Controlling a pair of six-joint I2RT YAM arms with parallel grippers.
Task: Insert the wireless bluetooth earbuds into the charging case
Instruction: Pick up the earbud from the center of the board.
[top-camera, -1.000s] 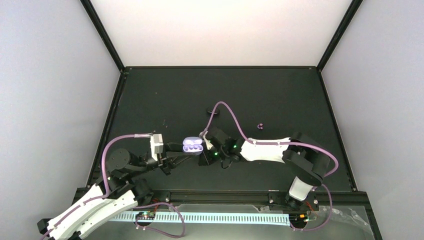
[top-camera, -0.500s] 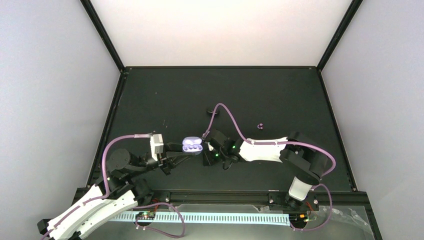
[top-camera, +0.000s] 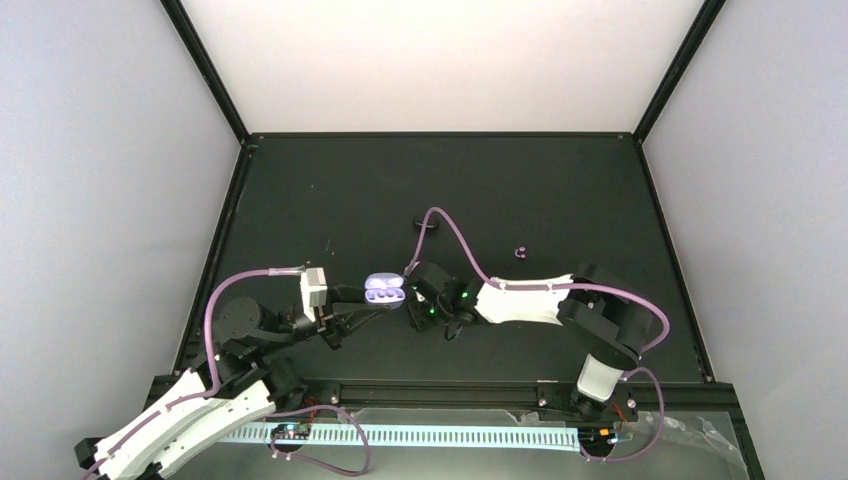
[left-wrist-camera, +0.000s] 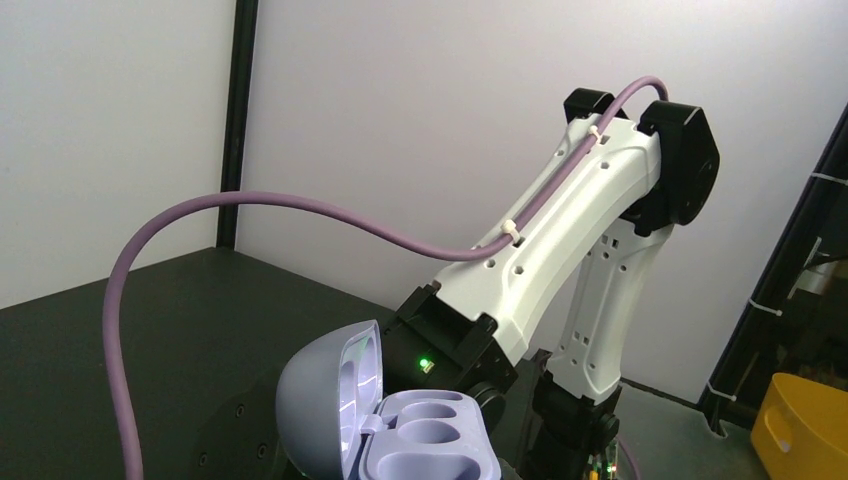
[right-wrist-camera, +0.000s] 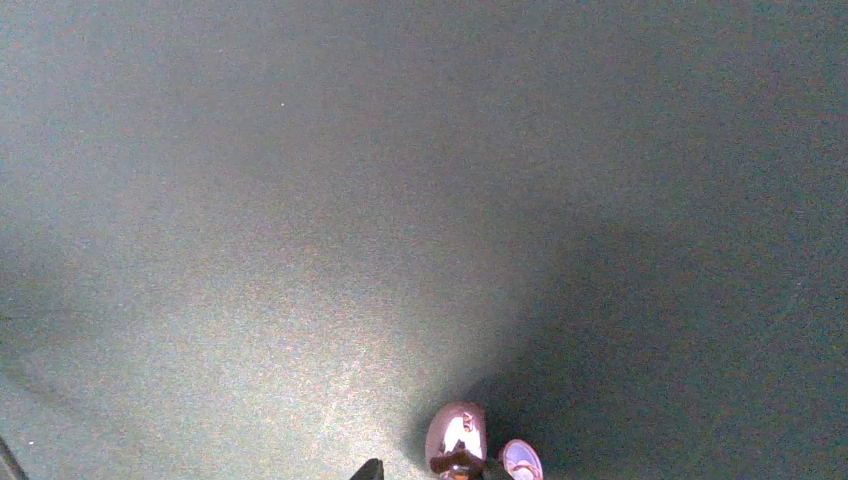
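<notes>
Left gripper (top-camera: 366, 300) clamped on open charging case (top-camera: 385, 289); right gripper (top-camera: 410, 298) alongside, grip unclear, earbud (right-wrist-camera: 455, 442) at tip

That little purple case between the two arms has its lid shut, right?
No. The charging case between the left arm and the right arm has its lid open, swung up off three pale sockets. The left wrist view shows it.

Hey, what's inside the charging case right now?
The open charging case shows three pale lavender sockets, all apparently empty. Its near edge runs off the bottom of the left wrist view, so that part is unseen.
</notes>
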